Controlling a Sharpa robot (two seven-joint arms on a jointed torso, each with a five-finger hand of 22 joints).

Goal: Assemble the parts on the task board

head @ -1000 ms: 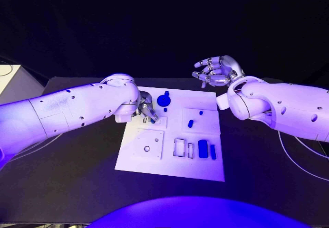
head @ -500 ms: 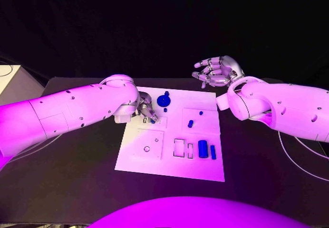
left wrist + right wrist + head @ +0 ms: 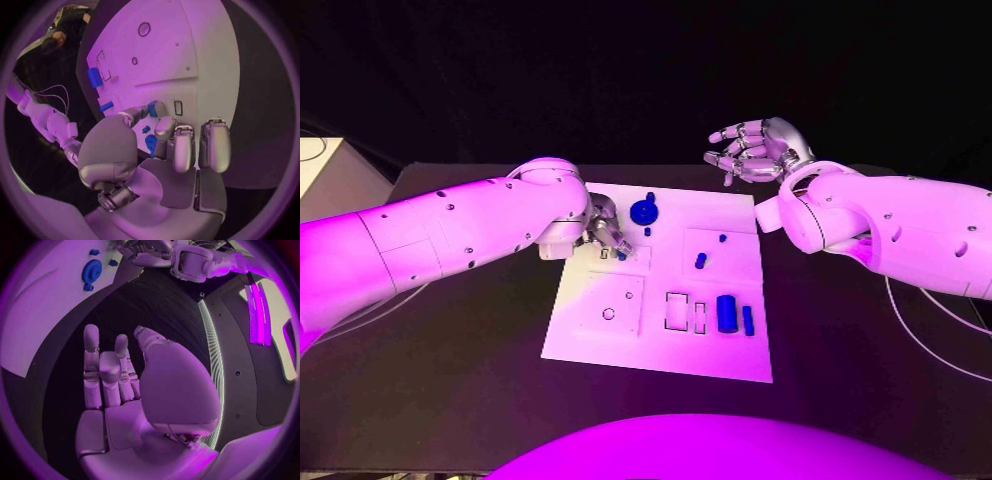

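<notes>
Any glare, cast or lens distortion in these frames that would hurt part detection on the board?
Head view: magenta light washes the white board and both arms, yet the blue parts keep contrast; the table surround is dark. Left wrist view: fisheye bends the board's edges, and the left hand covers part of the board. Right wrist view: bright light strips at the rim, and the right hand fills the middle.

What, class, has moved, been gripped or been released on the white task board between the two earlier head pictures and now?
Nothing visibly changed. The left hand still works a small blue part at the white task board; the right hand stays raised beyond the board's far edge, holding nothing. The round blue gear-like part has not shifted.
</notes>
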